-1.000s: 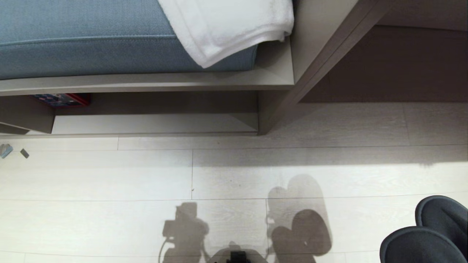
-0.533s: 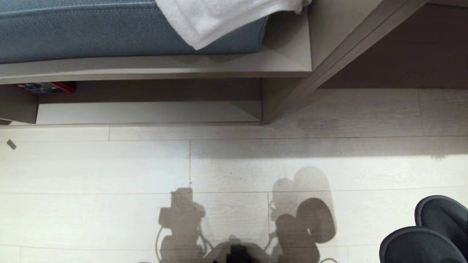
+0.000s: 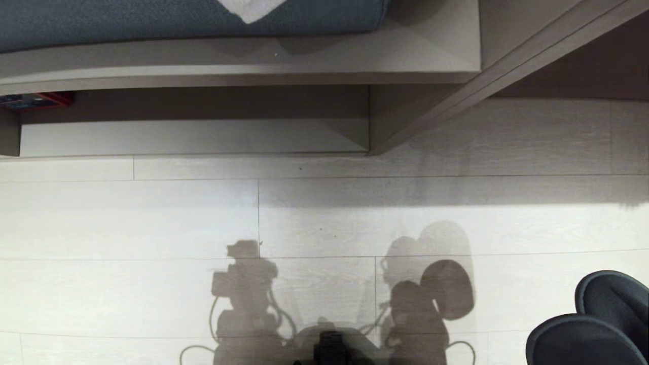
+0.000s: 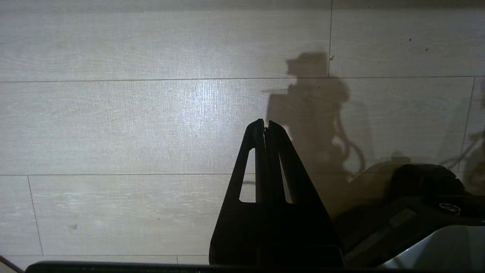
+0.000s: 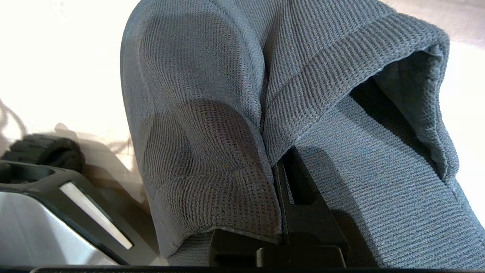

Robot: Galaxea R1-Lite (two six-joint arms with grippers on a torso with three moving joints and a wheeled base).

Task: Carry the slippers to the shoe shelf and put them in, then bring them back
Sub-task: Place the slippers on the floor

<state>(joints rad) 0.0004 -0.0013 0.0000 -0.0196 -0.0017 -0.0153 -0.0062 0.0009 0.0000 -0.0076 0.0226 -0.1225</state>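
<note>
— Right gripper [image 5: 282, 170]? Pinched tight on the slippers [image 5: 235, 125], jaws squeezed on the soft grey cloth where the two pressed together.

— And from the head view? Seen low at the right corner, both rounded toes of the pair [image 3: 590, 327], up off the floor [image 3: 152, 218].

— Left gripper [image 4: 266, 129]? Fingers together, nothing between them, hung over pale wood planks.

— Floor? Light boards with thin seams, bright in the middle, with dark shadows of both arms near the bottom.

— Shoe shelf [image 3: 192, 137]? Straight ahead across the floor, low and wide, pale bottom board, dark inside, well apart from the pair.

— Anything else? Blue cushion [image 3: 127, 17] on the bench board above, white towel corner [image 3: 251, 7] on it, a red box [image 3: 35, 100] tucked at the far left.
</note>
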